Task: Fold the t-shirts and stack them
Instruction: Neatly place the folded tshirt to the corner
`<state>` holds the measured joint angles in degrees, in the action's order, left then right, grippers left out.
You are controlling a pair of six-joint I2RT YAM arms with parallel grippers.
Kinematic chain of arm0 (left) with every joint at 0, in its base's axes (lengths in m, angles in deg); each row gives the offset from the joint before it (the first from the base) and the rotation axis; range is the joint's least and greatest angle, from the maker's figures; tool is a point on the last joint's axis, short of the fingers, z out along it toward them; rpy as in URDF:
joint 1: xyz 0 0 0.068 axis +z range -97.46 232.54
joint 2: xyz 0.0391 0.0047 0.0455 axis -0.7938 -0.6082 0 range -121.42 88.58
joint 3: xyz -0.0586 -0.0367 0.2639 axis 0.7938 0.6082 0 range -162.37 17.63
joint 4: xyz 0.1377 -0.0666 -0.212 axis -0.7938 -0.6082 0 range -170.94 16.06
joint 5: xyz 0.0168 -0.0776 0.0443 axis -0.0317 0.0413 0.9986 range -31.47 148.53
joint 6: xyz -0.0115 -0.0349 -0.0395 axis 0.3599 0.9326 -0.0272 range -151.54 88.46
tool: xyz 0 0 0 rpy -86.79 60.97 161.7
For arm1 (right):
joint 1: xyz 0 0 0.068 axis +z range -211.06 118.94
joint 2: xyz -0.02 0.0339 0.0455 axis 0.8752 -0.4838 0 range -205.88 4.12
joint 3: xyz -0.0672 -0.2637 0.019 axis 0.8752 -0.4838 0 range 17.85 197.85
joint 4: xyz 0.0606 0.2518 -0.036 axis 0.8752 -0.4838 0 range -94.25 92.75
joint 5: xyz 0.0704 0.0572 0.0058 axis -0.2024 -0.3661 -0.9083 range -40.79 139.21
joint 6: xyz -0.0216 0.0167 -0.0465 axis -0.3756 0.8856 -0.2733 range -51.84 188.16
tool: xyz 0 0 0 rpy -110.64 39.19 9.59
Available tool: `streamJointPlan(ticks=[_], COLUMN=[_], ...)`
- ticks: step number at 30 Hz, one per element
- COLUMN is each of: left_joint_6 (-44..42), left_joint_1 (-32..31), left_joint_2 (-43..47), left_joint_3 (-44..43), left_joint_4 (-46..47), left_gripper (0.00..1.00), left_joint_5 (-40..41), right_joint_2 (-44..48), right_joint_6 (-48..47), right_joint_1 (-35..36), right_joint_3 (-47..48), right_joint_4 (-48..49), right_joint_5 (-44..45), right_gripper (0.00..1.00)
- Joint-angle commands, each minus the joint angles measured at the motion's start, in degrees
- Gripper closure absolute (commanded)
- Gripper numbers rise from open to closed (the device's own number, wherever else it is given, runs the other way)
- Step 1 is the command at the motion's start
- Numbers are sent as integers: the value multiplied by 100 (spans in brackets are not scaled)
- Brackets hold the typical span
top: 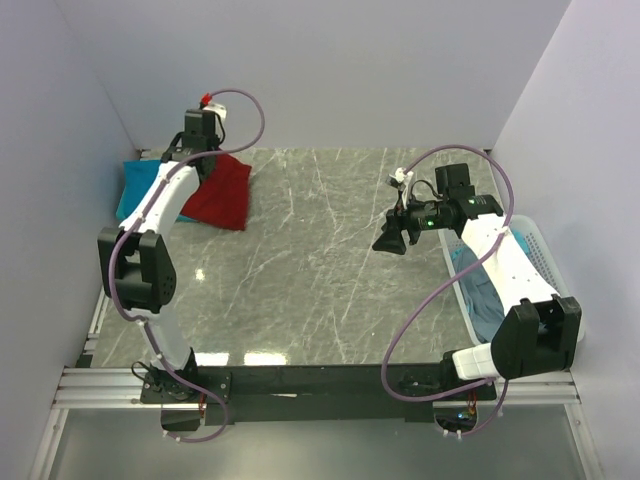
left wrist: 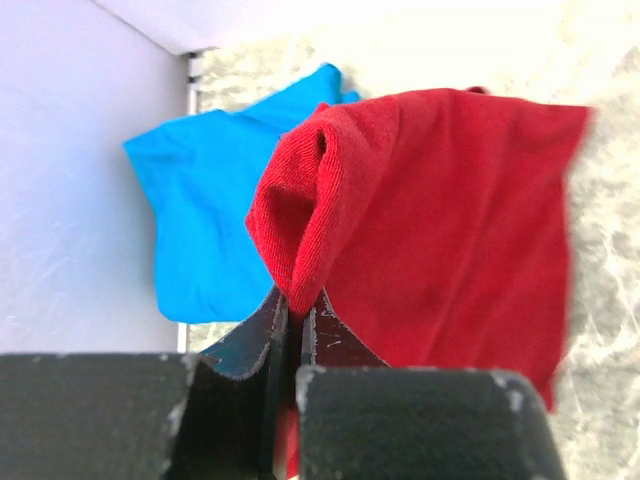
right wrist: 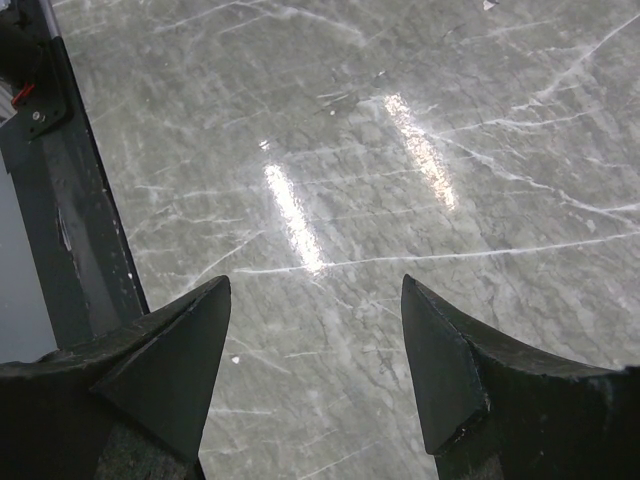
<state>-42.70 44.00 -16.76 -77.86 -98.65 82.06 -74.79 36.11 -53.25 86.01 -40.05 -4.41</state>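
Note:
A folded red t-shirt (top: pixel 224 193) (left wrist: pixel 450 220) hangs from my left gripper at the far left of the table, partly over a folded teal t-shirt (top: pixel 130 190) (left wrist: pixel 210 210) by the left wall. My left gripper (top: pixel 200 150) (left wrist: pixel 298 305) is shut on a bunched edge of the red t-shirt, which hangs in a ridge from the fingertips. Over the marble at the right hangs my right gripper (top: pixel 391 243) (right wrist: pixel 315 290), open with nothing between its fingers. Another teal and grey-blue t-shirt (top: pixel 480 290) lies in the white basket, partly hidden by the right arm.
The white lattice basket (top: pixel 545 255) stands at the table's right edge under the right arm. Walls close in the left, back and right sides. A black rail (top: pixel 300 380) (right wrist: pixel 70 200) runs along the near edge by the arm bases.

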Motion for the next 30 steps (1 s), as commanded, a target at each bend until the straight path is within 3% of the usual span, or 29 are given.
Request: streamJointPlan(ticks=[1, 16, 30], left_joint_6=[-141, -405, -405], left_joint_1=[54, 159, 159], left_joint_2=[303, 242, 585], left_joint_3=[-392, -1025, -1060], left_joint_4=[168, 151, 151], left_gripper=[100, 100, 100], left_joint_5=[99, 152, 161], right_joint_2=[96, 34, 34], right_joint_6=[-38, -64, -117], right_joint_1=[-34, -34, -34], right_joint_3=[-5, -5, -5], right_joint_4=[97, 71, 44], right_joint_5=[-43, -34, -34], right_gripper=[25, 25, 25])
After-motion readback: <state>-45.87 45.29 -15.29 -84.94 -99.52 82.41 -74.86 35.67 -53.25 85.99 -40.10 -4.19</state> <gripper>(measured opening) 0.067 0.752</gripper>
